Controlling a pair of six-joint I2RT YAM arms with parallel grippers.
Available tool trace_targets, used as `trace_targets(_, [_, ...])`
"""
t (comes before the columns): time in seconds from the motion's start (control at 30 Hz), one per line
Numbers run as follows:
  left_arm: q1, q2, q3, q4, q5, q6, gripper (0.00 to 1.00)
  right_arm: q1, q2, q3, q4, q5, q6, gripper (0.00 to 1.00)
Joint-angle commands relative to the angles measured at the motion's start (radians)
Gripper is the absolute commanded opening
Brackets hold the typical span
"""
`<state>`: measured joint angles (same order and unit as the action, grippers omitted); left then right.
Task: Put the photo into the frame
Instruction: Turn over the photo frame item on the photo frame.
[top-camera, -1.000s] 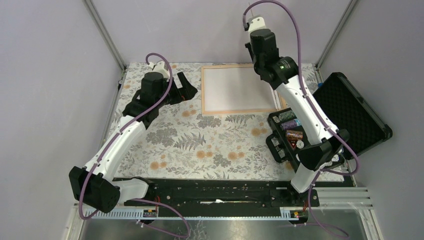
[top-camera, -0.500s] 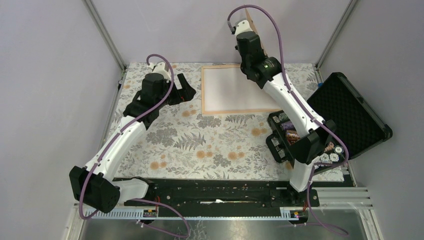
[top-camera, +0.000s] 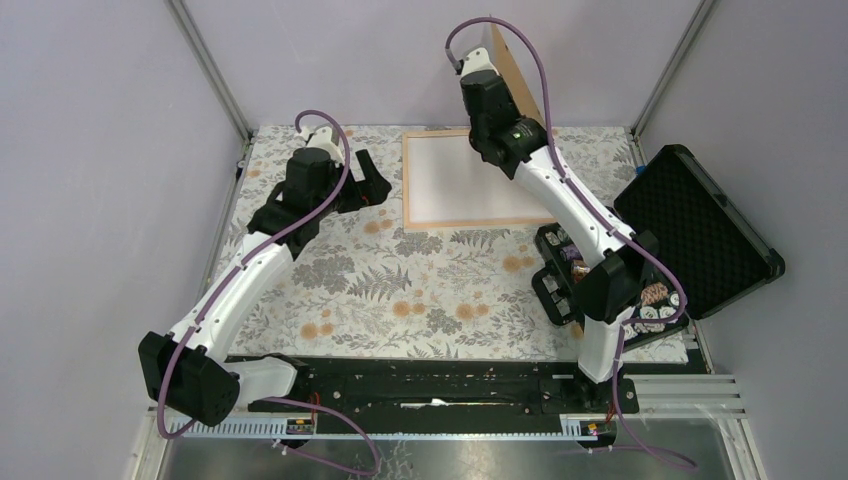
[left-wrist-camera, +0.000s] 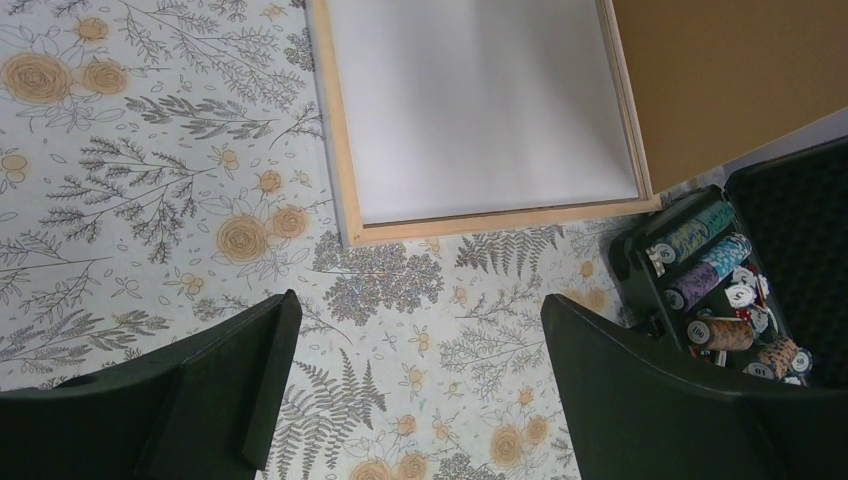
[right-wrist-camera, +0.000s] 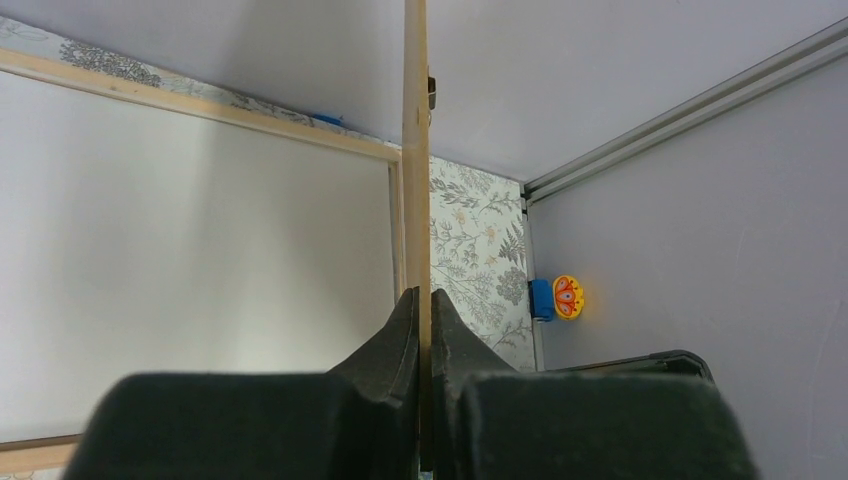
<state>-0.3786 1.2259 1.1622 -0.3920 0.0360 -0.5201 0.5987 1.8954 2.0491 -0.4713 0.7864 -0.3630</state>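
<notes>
Robot lab test cell. Plain lilac wall panels box the table on three sides, with aluminium extrusion posts at 11 and 1 o'clock. Two arms are bolted to a black base rail at 6 o'clock, purple cables exposed. The floral tablecloth is the only domestic touch.

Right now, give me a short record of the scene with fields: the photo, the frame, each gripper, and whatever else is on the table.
photo: lying in the frame, plain white back showing
frame: flat on the floral table, far centre, white inside, photo already in it
right gripper: shut on the edge of the frame's brown back panel
left gripper: open, empty, left of the frame
black case: open at the right, chips in its tray
</notes>
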Motion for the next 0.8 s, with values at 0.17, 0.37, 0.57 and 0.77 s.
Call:
trace_targets(0.17, [-0.005,-0.037,0.001,0.021,-0.020,0.014,0.99,0.013,-0.031,-0.044,0.147,0.069,-0.009,0.00])
trace_targets(0.37, [-0.010,-0.039,0.002,0.021,-0.023,0.015,0.99,0.024,-0.046,-0.069,0.148,0.069,0.000,0.00])
trace_targets(0.57, [-0.011,-0.038,0.003,0.019,-0.021,0.016,0.99,0.038,-0.065,-0.086,0.169,0.078,-0.006,0.00])
trace_targets(0.77, [-0.010,-0.040,0.002,0.018,-0.021,0.017,0.99,0.051,-0.087,-0.106,0.193,0.090,-0.017,0.00])
